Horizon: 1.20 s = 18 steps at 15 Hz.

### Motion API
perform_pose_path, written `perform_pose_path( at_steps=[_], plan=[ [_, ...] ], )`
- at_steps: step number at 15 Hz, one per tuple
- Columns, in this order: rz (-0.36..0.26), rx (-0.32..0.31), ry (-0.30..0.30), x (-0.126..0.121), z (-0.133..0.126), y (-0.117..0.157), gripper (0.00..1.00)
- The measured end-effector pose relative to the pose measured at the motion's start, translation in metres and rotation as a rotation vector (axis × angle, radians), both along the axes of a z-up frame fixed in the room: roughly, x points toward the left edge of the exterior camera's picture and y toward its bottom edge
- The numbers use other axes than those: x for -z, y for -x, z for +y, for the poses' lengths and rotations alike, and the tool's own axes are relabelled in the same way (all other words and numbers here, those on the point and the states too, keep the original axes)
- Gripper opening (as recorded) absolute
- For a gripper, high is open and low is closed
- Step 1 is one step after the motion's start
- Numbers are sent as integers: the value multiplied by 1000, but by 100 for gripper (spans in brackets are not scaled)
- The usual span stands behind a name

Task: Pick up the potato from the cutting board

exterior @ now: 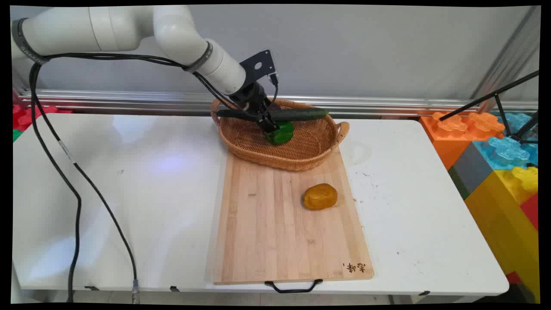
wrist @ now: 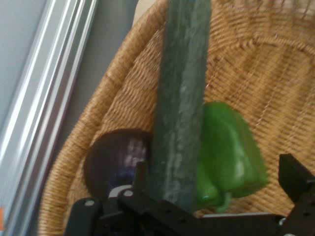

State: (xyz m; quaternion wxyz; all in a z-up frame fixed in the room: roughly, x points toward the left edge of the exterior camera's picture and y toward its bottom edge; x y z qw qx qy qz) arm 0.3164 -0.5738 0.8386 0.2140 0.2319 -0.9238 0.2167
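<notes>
Reaching into the wicker basket [exterior: 301, 155] at upper centre of the frame, the tool [exterior: 270, 127] is seen spread wide around the green pepper [wrist: 231, 157], which is best closed on squarely while the cucumber [wrist: 181, 98] and purple vegetable [wrist: 115, 162] beside it are left undisturbed.

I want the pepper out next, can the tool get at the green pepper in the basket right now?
Probably yes. The tool sits right at the green pepper in the basket, open around it, though the cucumber lies across just beside it.

Cucumber [wrist: 181, 103] partly hiding dark vegetable [wrist: 115, 162]
</notes>
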Motion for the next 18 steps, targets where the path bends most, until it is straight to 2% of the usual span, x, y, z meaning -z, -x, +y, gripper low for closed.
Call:
perform_pose_path(
  at_steps=[3, 6, 9, 13, 18],
  plan=[
    [62, -17, -47, -11, 15, 10, 100],
    [125, -41, -148, -23, 47, 22, 100],
    [181, -76, -237, -24, 77, 39, 100],
    [239, -103, -308, -10, 98, 69, 100],
    [259, -100, -338, 22, 102, 99, 100]
  ],
)
